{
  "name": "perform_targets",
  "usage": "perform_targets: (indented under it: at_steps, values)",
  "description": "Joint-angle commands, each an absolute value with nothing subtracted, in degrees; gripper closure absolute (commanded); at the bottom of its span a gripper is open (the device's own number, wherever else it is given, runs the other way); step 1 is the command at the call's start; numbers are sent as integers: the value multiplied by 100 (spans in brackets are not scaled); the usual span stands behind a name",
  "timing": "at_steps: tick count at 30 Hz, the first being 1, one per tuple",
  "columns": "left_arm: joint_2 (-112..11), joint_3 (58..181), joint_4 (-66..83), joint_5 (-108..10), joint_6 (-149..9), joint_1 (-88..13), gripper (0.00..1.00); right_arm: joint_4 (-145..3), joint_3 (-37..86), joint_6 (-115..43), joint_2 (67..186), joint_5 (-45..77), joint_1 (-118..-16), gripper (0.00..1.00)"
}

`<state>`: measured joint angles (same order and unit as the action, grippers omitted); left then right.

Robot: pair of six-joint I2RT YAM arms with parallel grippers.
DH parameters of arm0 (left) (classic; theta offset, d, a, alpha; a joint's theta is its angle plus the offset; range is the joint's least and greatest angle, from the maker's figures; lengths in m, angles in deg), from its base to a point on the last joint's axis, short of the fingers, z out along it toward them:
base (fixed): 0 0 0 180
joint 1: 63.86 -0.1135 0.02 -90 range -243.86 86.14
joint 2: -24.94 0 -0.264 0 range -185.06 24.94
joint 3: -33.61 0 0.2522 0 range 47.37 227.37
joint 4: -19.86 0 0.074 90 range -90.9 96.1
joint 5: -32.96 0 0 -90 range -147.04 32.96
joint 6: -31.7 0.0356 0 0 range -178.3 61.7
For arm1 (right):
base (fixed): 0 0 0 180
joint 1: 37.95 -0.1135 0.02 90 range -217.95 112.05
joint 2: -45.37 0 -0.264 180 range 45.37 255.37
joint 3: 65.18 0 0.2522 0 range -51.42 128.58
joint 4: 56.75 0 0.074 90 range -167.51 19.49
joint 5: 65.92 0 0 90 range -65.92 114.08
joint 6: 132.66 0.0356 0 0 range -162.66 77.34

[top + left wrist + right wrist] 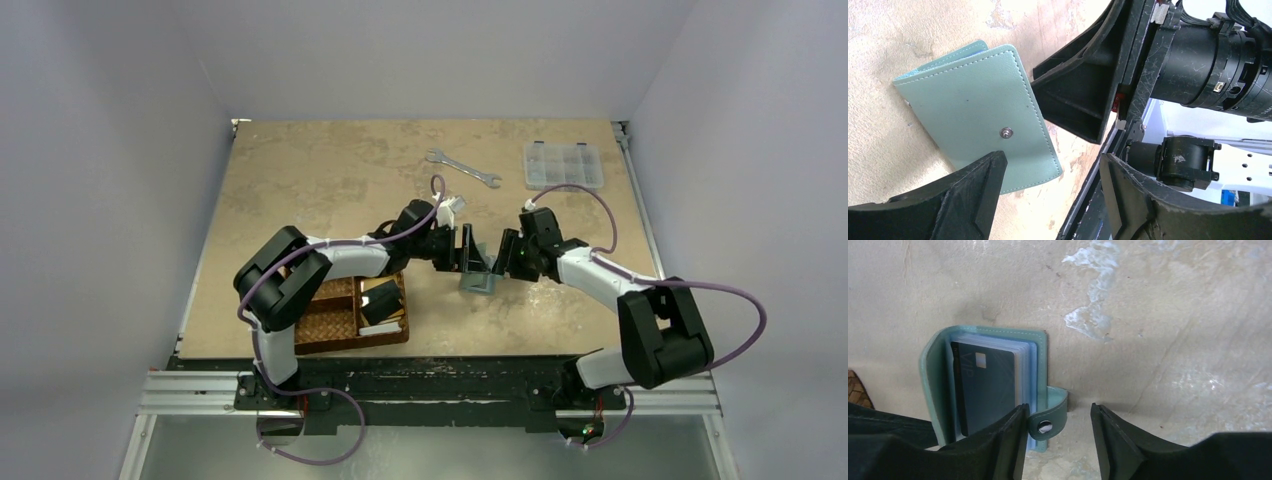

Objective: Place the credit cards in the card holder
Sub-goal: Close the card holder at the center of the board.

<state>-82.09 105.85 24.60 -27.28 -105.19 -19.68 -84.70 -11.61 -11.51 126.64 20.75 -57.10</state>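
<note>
R pincer apart, L pincer apart; card holder open, dark card lengthwise twd R pincer.

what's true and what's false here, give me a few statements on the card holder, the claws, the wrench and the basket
1. A dark card sits in a clear sleeve of the card holder. True.
2. The wrench lies in the woven basket. False: it lies on the bare table, far from the basket.
3. The left claw and the right claw both stand open, with nothing gripped. True.
4. The holder's strap is snapped shut over the cover. False: it hangs loose and the holder is open.
</note>
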Motion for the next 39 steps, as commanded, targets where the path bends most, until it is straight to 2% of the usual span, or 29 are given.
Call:
perform_targets:
  at_steps: [1,11,15,23,29,39]
  values:
    - [-8190,10666,2588,-2748,-10362,-2040,27,-8683,-1282,-861,12273,2547,-5697,45]
    - [-8475,11119,2435,-2638,-10260,-2085,27,-8929,-1247,-892,12108,2757,-5684,50]
    - [-8614,11272,2425,-2580,-10256,-2089,27,-8947,-1266,-883,11994,2751,-5679,57]
    - [-8769,11352,2395,-2506,-10234,-2094,27,-9082,-1117,-955,11833,2876,-5676,60]
    - [-8789,11310,2394,-2501,-10211,-2089,27,-9088,-1116,-973,11807,2834,-5660,71]
    - [-8845,11299,2420,-2467,-10209,-2089,28,-9037,-1083,-1014,11726,2769,-5649,71]
